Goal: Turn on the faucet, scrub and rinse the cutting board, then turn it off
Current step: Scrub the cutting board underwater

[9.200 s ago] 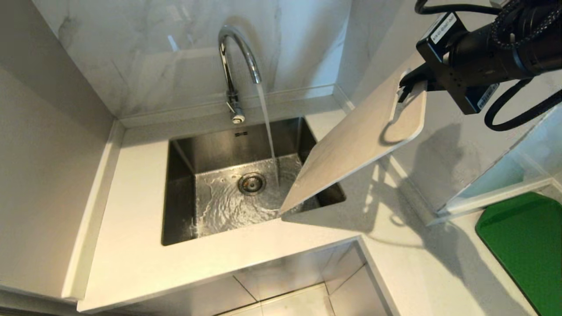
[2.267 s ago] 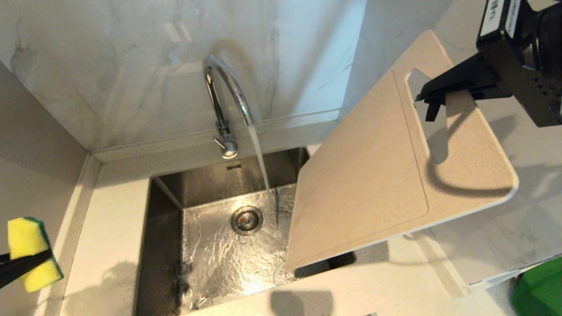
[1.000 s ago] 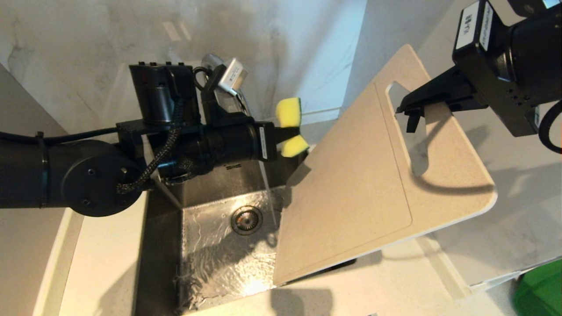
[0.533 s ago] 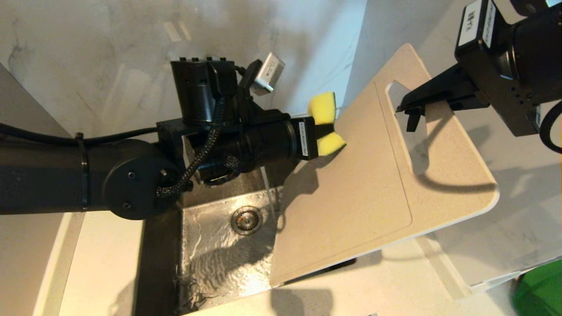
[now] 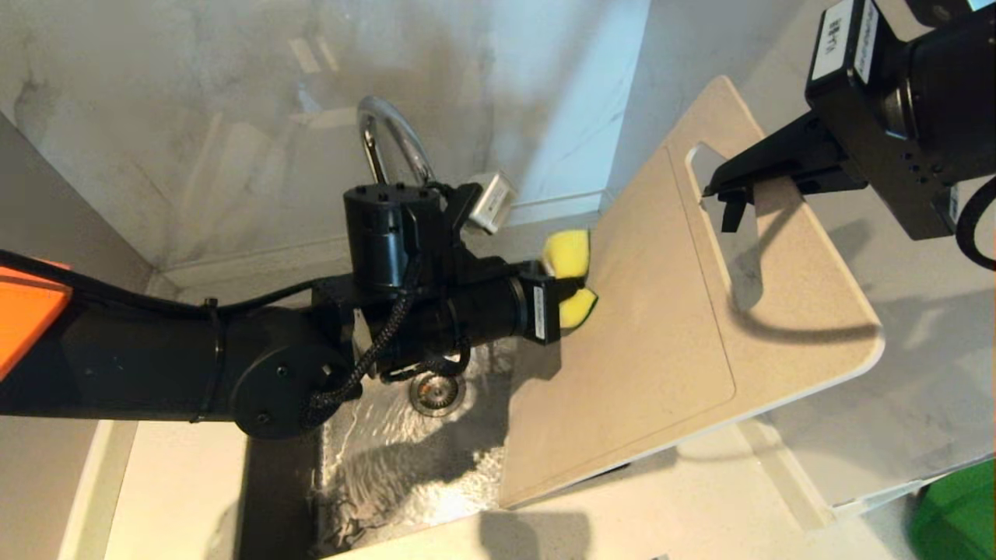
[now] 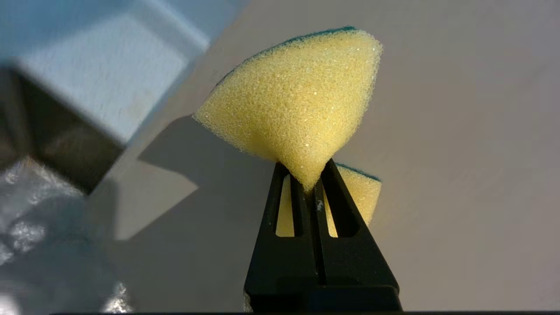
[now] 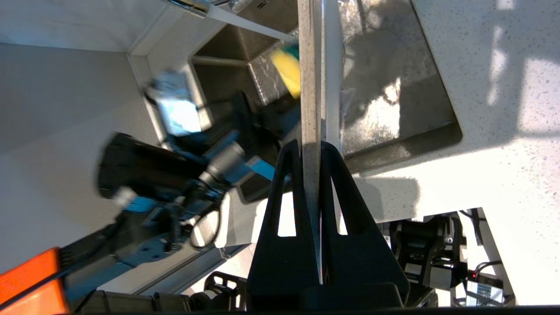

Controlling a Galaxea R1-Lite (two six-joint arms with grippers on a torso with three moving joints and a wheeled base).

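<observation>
While the right pincer (image 5: 731, 204) grips the cutting board (image 5: 661, 334), the left pincer (image 5: 572, 284) presses a sponge (image 5: 568, 257) against it.

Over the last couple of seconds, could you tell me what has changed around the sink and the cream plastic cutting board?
The left gripper, shut on the yellow-green sponge, swung in from the far left, crossed in front of the chrome gooseneck faucet and brought the sponge to the cream plastic cutting board over the steel sink. The right gripper stays shut on the board's slotted end, and water still ripples in the sink.
</observation>
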